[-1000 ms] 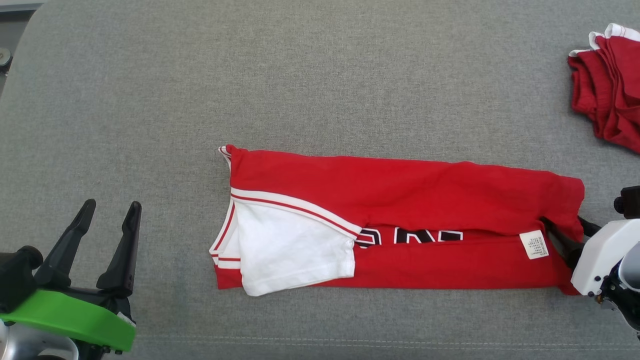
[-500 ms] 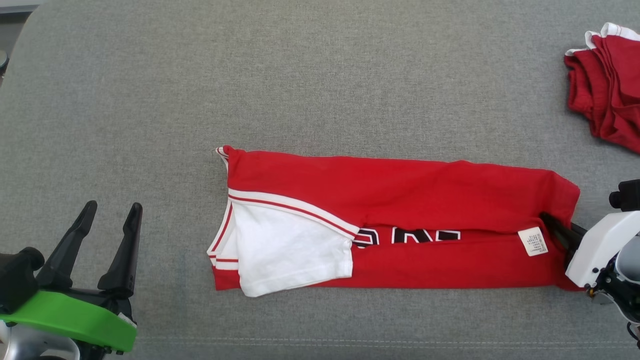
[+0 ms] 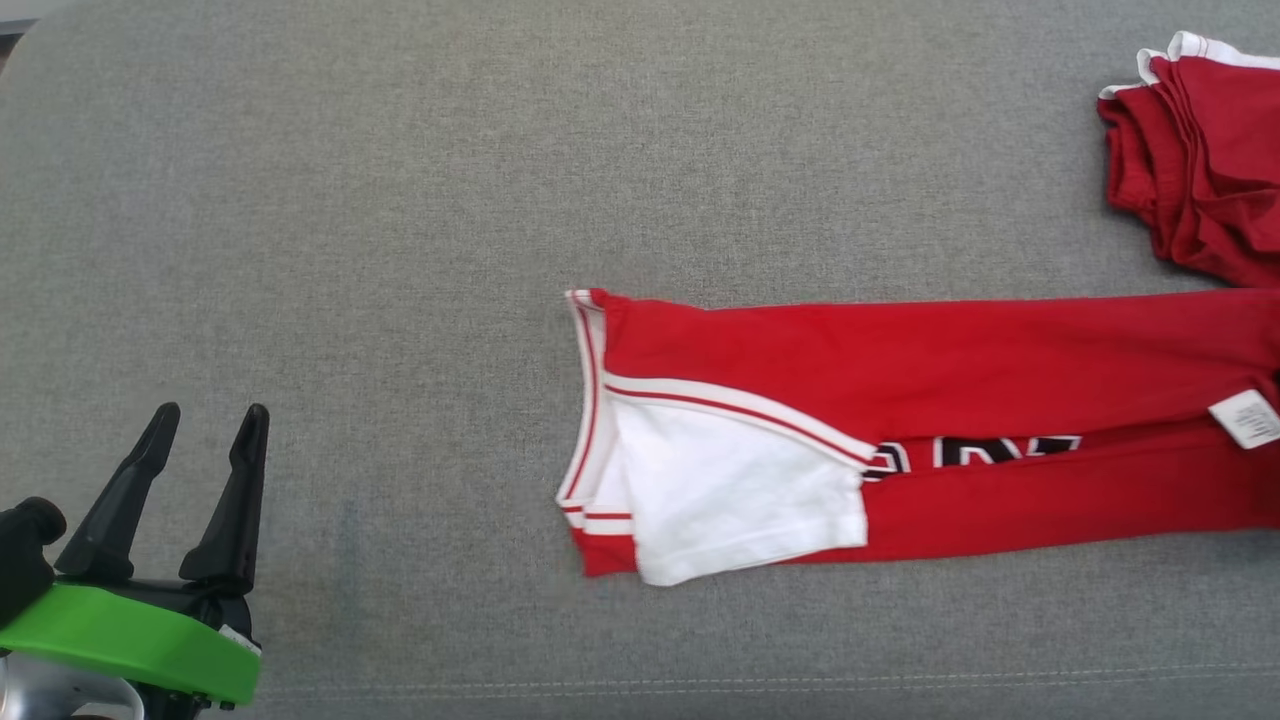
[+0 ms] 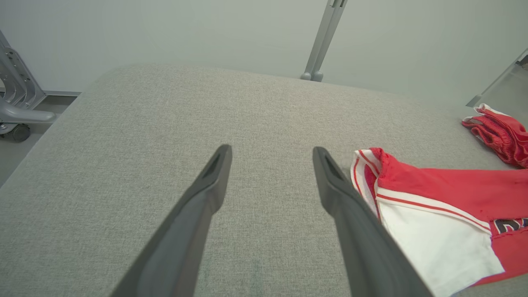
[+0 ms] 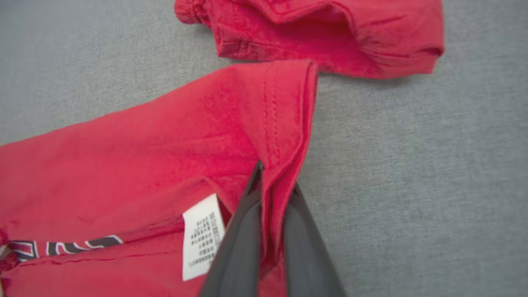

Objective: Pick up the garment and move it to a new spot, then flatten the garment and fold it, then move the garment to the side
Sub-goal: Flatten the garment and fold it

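Where the head view reaches its lower left corner: left gripper [image 3: 210, 412] on a green mount [image 3: 130, 640], two dark fingers spread wide, holding nothing, over bare grey fabric surface [image 3: 400, 200], well apart from the garment.

Centre to right: red T-shirt [image 3: 950, 350], folded lengthwise into a long band, its left part lying on the surface, its right end lifted a little and running off the right edge.
- Left end: white sleeve [image 3: 740, 490] with red-and-white striped trim.
- Middle: black lettering [image 3: 980, 452], showing in the gap between the folded halves.
- Near the right end: white care label [image 3: 1245, 417].

At that end, right gripper [image 5: 276, 177]: fingers closed tight, pinching the T-shirt's hem just beside the label.

Far right, upper corner: pile of red clothing [image 3: 1200, 150], white-edged, close against the hem corner. Whether the two touch cannot be told.
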Motion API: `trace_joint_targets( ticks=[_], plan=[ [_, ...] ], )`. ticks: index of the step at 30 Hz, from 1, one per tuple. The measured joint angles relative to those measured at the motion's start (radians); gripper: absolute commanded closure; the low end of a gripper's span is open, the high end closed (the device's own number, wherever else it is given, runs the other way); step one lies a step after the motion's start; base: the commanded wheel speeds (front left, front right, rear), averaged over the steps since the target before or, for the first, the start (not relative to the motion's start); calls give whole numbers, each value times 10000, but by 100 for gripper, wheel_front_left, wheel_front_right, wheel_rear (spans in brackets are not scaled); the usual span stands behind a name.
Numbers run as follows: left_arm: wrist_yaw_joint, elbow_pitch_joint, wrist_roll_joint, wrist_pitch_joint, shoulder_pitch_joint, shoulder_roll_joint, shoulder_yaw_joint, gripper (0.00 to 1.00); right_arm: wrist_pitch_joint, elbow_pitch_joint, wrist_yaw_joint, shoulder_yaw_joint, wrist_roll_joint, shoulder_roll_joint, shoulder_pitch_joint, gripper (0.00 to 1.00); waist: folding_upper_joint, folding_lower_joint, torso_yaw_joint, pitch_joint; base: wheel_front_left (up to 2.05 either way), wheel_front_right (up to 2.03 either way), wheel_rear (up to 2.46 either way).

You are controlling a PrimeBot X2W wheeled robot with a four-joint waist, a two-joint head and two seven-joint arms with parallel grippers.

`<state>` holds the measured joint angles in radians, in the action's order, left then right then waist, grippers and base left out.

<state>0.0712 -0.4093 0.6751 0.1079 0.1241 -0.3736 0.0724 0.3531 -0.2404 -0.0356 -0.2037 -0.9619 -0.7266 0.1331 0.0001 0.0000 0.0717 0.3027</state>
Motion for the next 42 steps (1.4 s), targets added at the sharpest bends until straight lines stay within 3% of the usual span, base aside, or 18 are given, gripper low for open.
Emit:
trace_joint_targets(
  ticks=[3,5,7,15,22,33,42],
  plan=[
    [0,-48,77,0,-1,23,-10,0,100,-130,-205,336,48,-732,-187,100,0,0,-46,68,0,0,0],
    [0,-75,88,0,-3,27,-17,0,102,-29,-201,650,-111,-869,-223,100,0,0,-66,114,0,0,0],
    [0,-88,134,0,-2,44,-71,0,157,523,-63,698,-456,-665,-171,100,0,0,-85,156,0,0,0],
    [-107,-144,173,113,-22,-25,-2,0,683,3630,1049,-401,-947,167,646,100,0,0,-164,300,0,0,0],
    [-284,-196,173,249,-519,-270,44,0,1072,5204,1129,-1597,-474,594,1068,100,0,0,-92,524,0,0,0],
    [-368,75,174,337,-976,-309,58,0,1145,5310,1120,-3582,1066,2054,1630,100,0,0,103,888,0,0,0],
    [-460,278,174,424,-1296,-314,169,0,1137,4579,1112,-4395,1735,3118,2182,100,0,0,113,904,0,0,0]
  ],
)
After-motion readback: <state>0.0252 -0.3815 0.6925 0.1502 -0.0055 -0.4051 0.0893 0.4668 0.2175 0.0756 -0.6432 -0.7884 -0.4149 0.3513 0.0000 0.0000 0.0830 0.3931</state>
